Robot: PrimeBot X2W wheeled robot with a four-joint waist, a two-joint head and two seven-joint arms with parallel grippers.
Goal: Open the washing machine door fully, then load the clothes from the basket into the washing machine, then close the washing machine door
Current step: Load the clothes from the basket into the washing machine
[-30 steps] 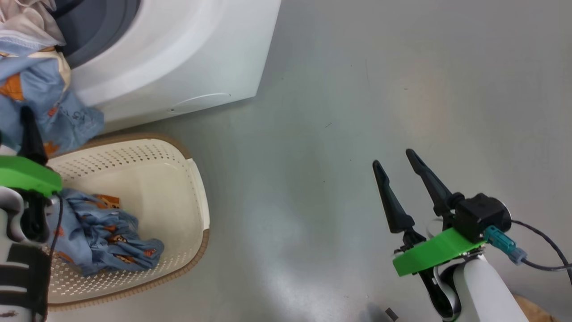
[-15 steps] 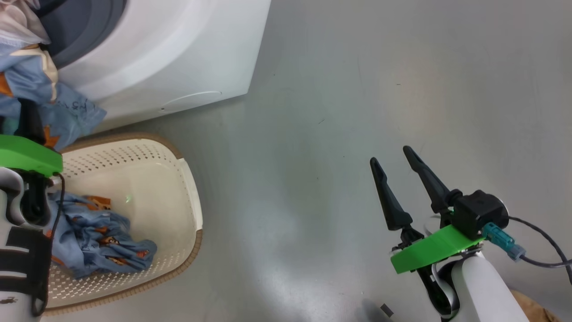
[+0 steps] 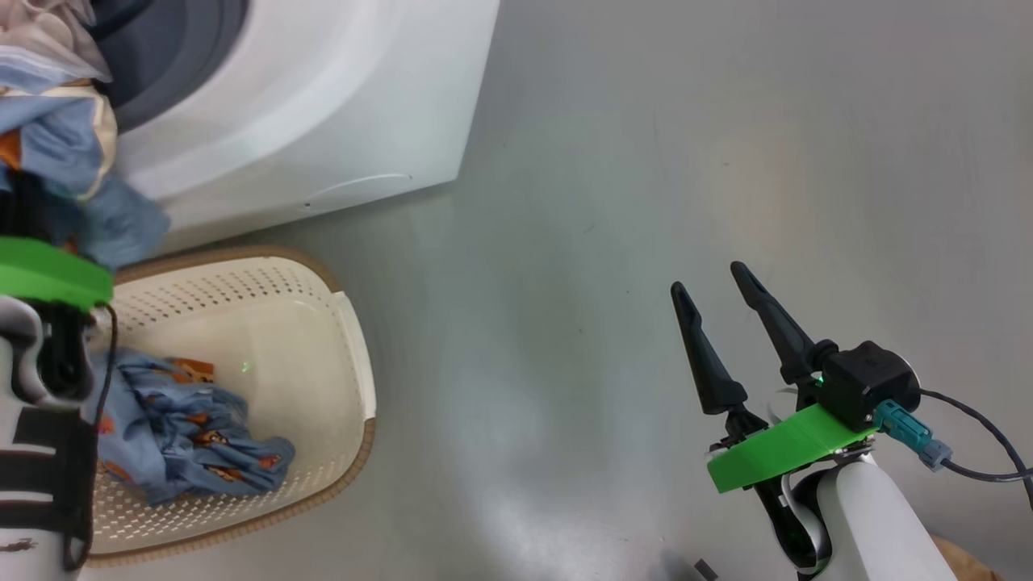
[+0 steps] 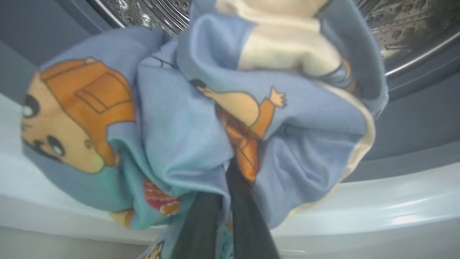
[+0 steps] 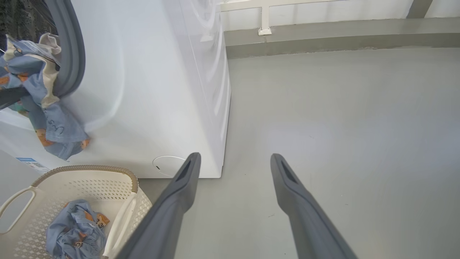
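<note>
My left gripper point(image 4: 229, 172) is closed tight, its two dark fingers pressed side by side, with a fold of the clothes point(image 4: 172, 118) pinched between them. The left wrist view gives this from close by. Blue cloth with orange figures and a white patch bunches round my fingertips at the washer's mouth, with the steel drum point(image 4: 395, 25) behind it at the top and the white front panel below.

The head view gives the wider layout. The same cloth sits at the far left, hanging from the opening down the front of the washer point(image 3: 323, 97), above the far end of the basket point(image 3: 355, 355). The basket stands on the floor point(image 3: 646, 161) just beside the washer's base. A second bundle point(image 3: 186, 436) lies in the basket's left half, apart from the cloth I hold.

The right wrist view adds the side-on look. The cloth spills over the grey gasket point(image 5: 70, 54) and hangs down the front, its lowest end just above the basket rim, not touching it. One dark finger of my left gripper reaches into it from the left edge. This view also picks out a blue label point(image 5: 30, 162) and a round flap point(image 5: 167, 165) at the washer's base.

My right gripper point(image 5: 235, 155) stands wide open and holds nothing, over grey floor, well apart from washer and basket
</note>
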